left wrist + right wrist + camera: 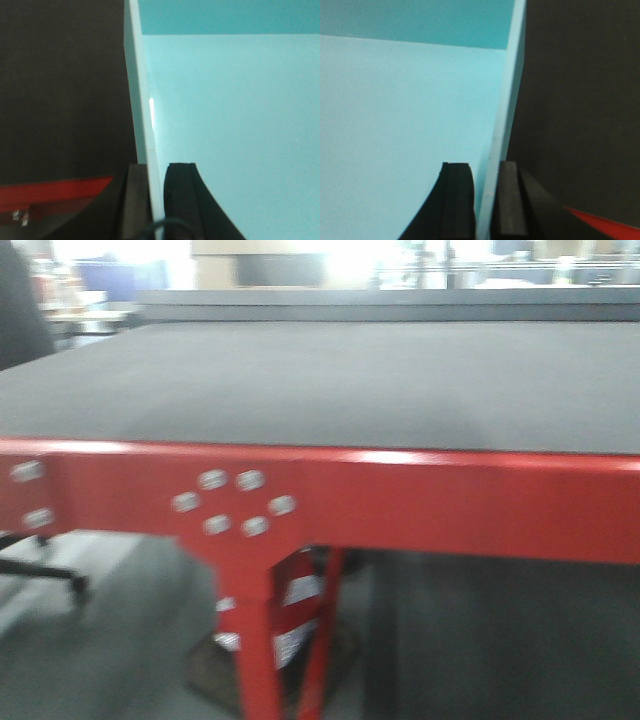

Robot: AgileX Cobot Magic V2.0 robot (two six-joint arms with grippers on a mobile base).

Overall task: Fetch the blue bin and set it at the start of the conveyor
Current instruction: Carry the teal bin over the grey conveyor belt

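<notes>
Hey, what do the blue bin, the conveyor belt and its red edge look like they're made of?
Blue bin: likely smooth plastic, thin pale aqua wall with a soft sheen. Conveyor belt: dark grey, matte, finely textured, probably rubber or fabric-backed. Red edge: looks like glossy painted metal, with bright highlights and bolted joints.

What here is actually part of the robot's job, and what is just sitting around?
Part of the job:
- blue bin
- conveyor belt
- left gripper and right gripper, each clamped on a wall of the bin

Just around:
- red support leg under the belt
- black wheeled base on the floor, blurred
- background clutter, too blurred to name
</notes>
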